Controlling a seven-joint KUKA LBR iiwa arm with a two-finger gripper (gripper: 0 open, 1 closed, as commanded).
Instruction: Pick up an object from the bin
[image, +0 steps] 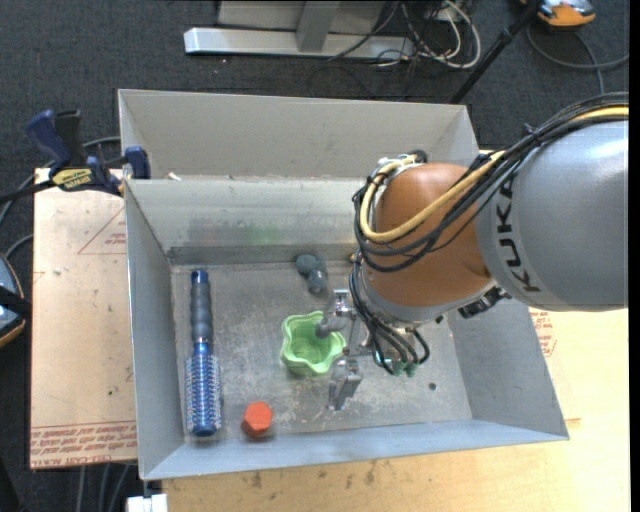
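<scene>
The pincer (343, 346) hangs with its fingers spread wide at the right rim of a green scalloped cup (306, 348) in mid-bin (300, 140), possibly touching it. A blue hairbrush (203, 365) lies well to the left.

A small bright green cup (308, 347) with a wavy rim stands upright, mouth up, on the bin floor (250, 335) near the middle.
</scene>
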